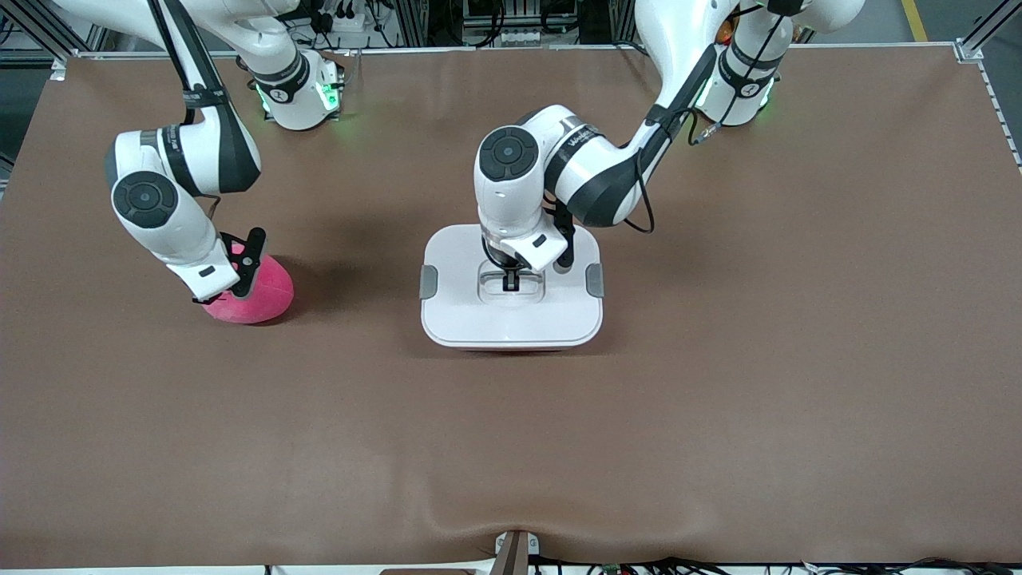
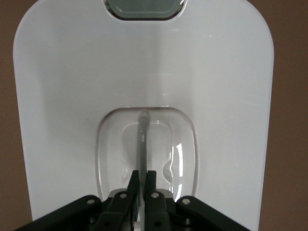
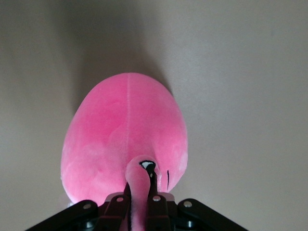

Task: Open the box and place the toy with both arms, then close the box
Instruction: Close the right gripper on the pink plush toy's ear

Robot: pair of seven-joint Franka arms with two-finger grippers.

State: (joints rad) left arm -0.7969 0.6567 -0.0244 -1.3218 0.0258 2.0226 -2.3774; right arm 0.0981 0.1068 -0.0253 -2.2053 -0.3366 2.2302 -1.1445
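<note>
Left pincer [image 2: 141, 185] clamps clear handle [image 2: 142, 139] of white-lidded pink plastic box [image 1: 511, 319]; right pincer [image 3: 139, 199] pinches nub of pink plush toy [image 3: 125, 134] on brown desk [image 1: 718, 399].

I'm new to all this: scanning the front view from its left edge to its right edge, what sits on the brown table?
Pink toy pinched by the right gripper → white-lidded box, the left gripper shut on its handle.

You've got a plain brown tabletop [image 1: 718, 415], aluminium frame rails [image 1: 990, 24] at 12 o'clock, cables [image 1: 639, 565] along 6.
</note>
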